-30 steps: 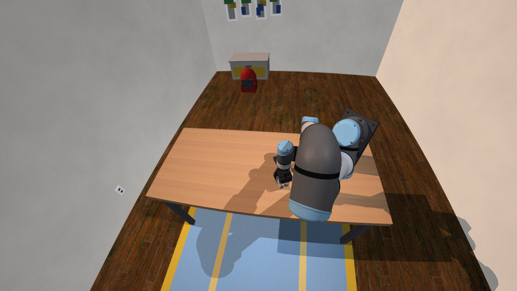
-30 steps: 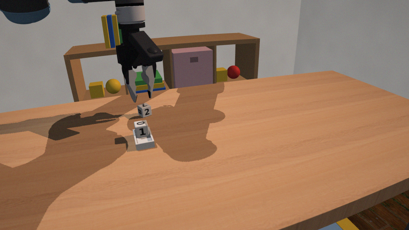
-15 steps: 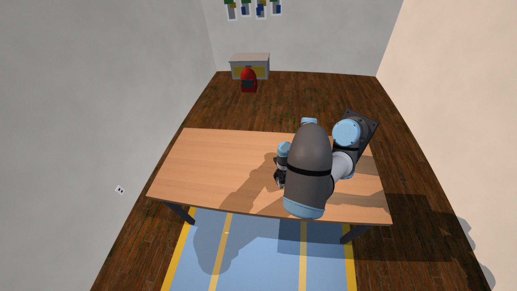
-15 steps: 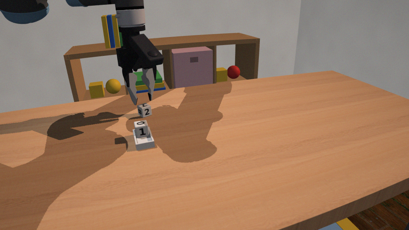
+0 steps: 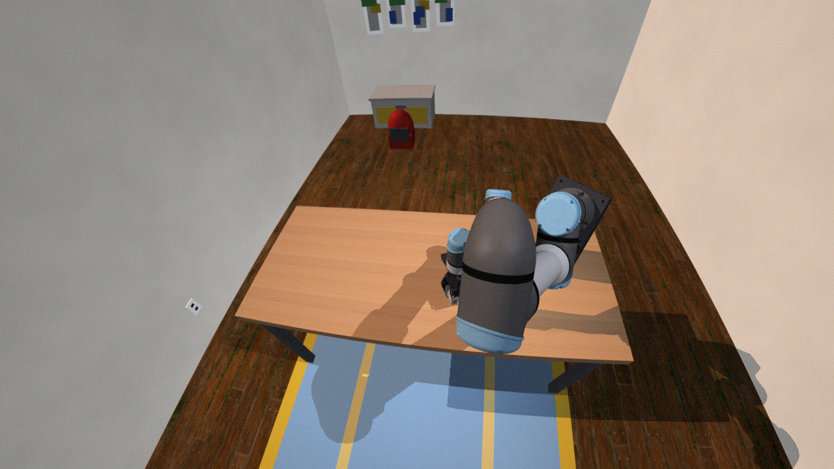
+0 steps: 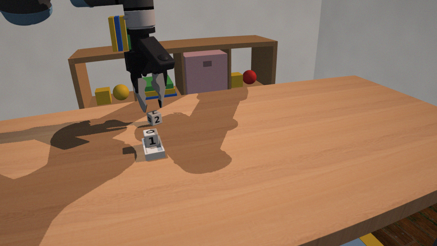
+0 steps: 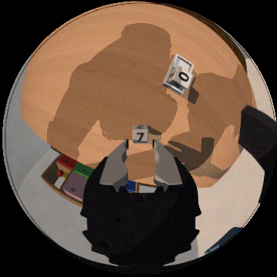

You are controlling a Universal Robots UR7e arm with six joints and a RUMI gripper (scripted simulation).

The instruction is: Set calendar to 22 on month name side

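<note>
A small white tray (image 6: 155,155) (image 7: 168,85) stands on the wooden table (image 6: 305,137) (image 5: 350,251). One digit cube (image 6: 151,139) (image 7: 181,77) sits in the tray's back half, with 0 on top and 1 on the side that faces the exterior view. The second cube (image 6: 154,118) (image 7: 140,135) lies on the table just behind the tray, with 7 on top and 2 on its near side. My gripper (image 6: 152,107) (image 7: 140,140) (image 5: 450,291) hangs straight above this loose cube, a little clear of it. Its fingers are part open and hold nothing.
Behind the table stands a low wooden shelf (image 6: 262,42) with a pink box (image 6: 205,70), a red ball (image 6: 249,76), a yellow ball (image 6: 121,91) and coloured blocks. The arm's bulk (image 5: 498,273) hangs over the table's near right part.
</note>
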